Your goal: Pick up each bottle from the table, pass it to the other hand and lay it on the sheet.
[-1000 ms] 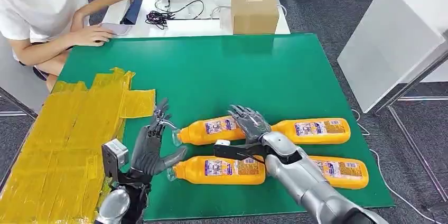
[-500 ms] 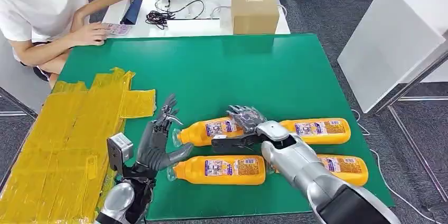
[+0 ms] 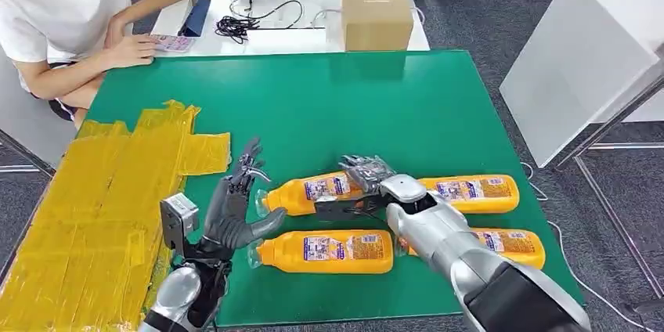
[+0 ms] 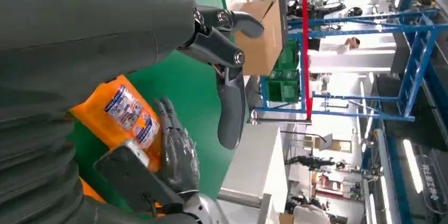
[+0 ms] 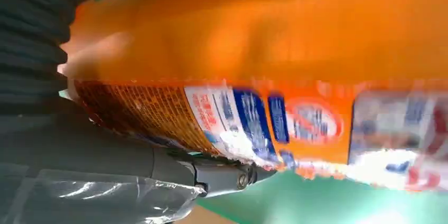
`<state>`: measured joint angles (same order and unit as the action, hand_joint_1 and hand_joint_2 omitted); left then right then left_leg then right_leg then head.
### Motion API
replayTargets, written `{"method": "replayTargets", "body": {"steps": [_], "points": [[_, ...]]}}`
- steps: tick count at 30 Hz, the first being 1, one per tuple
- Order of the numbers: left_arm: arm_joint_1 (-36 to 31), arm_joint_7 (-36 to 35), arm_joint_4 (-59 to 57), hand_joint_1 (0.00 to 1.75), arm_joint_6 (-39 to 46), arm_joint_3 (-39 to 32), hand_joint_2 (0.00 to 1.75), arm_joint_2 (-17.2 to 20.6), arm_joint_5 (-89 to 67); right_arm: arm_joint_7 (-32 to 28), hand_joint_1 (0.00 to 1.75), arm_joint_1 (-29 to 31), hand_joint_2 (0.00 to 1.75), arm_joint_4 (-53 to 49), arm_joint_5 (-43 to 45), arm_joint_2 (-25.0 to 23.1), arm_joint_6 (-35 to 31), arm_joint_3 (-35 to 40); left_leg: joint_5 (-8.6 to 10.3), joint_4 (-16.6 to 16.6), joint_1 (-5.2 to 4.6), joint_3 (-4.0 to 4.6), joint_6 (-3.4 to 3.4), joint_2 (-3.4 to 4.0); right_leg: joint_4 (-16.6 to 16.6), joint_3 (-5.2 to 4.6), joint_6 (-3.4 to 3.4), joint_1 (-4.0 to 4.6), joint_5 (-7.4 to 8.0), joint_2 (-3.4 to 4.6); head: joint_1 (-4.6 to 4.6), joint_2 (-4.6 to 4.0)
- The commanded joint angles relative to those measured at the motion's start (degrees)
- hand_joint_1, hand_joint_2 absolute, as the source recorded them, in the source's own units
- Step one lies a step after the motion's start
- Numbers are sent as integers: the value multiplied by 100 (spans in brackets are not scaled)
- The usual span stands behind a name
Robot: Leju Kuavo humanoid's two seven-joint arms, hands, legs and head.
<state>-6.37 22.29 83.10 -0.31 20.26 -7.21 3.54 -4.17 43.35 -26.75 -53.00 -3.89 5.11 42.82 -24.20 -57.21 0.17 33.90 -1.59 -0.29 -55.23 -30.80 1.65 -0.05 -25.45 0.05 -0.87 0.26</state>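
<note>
Several orange bottles with blue-and-white labels lie on the green table (image 3: 352, 105). My right hand (image 3: 366, 182) grips the rear left bottle (image 3: 305, 191), with its fingers over the top and its thumb underneath. That bottle (image 5: 274, 49) shows close up in the right wrist view, above the fingers. My left hand (image 3: 233, 211) stands open with spread fingers just left of the bottle's cap, holding nothing. In the left wrist view its fingers (image 4: 230, 102) hang over the bottle (image 4: 124, 113) and the right hand (image 4: 177, 155). The yellow sheet (image 3: 102, 199) lies at the table's left.
A second bottle (image 3: 329, 251) lies in front of the held one, another (image 3: 470, 191) to its right, and one (image 3: 513, 244) is partly hidden by my right arm. A person (image 3: 70, 11) sits at the far left corner. A cardboard box (image 3: 377, 15) stands on the white table behind.
My right hand's fingers have curled down over the rear left bottle and its thumb has come in under it. My left hand has risen slightly and shifted toward the bottle's cap.
</note>
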Motion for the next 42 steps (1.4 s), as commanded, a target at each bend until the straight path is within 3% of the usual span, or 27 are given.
{"method": "replayTargets", "body": {"steps": [1,5,9,13,16,29,33,36,40,42], "points": [[-230,15,-356,0,53,102,175,43,-14,70,175,74,175,332,230,43,-502,-78,0,5,0,-13,4,-11,5,16,1,-1,-4,-13,2,0],[-229,17,-348,0,57,102,175,41,-19,67,175,52,175,300,280,42,-597,-148,-3,3,2,-12,4,-10,6,17,1,2,-4,-9,0,0],[-137,9,-206,0,117,108,175,41,-93,-147,175,-339,175,-323,709,43,-1946,-886,-6,6,2,-19,5,-8,9,24,1,2,-8,-10,2,0],[-1,-6,-8,0,269,122,175,88,-226,-698,175,-1137,175,-1903,1388,-26,-3241,-1953,-11,3,4,-14,7,-9,8,20,0,4,-10,-6,2,0],[44,-2,79,0,375,182,175,142,-312,-1105,175,-1900,175,-3433,1835,-114,-3621,-2504,-6,3,4,0,6,-8,6,6,-1,4,-6,-6,0,0],[47,-4,82,0,379,188,175,146,-313,-1072,175,-1952,175,-3552,1833,-98,-3565,-2514,-4,4,1,3,5,-16,3,4,0,0,-5,-10,2,0],[23,-21,123,0,438,266,175,174,-398,-1648,175,-2532,175,-4567,2713,-291,-3760,-2980,-18,5,4,-24,12,-13,7,33,-2,4,-19,-10,2,0],[-63,-101,73,0,423,363,175,203,-441,-1729,175,-2823,175,-5040,3392,-319,-3210,-3050,-14,1,3,-10,9,-32,3,21,-1,2,-20,-27,2,0],[-234,-178,-3,0,346,440,175,223,-332,-1930,175,-2939,175,-4931,3981,-424,-2310,-2728,-8,2,3,1,7,-21,3,7,0,3,-9,-16,2,0],[-309,-221,-34,0,293,452,175,237,-256,-1970,175,-2932,175,-4811,4006,-494,-2237,-2590,-9,4,3,-5,9,-17,3,12,-1,3,-9,-13,2,0]]}}
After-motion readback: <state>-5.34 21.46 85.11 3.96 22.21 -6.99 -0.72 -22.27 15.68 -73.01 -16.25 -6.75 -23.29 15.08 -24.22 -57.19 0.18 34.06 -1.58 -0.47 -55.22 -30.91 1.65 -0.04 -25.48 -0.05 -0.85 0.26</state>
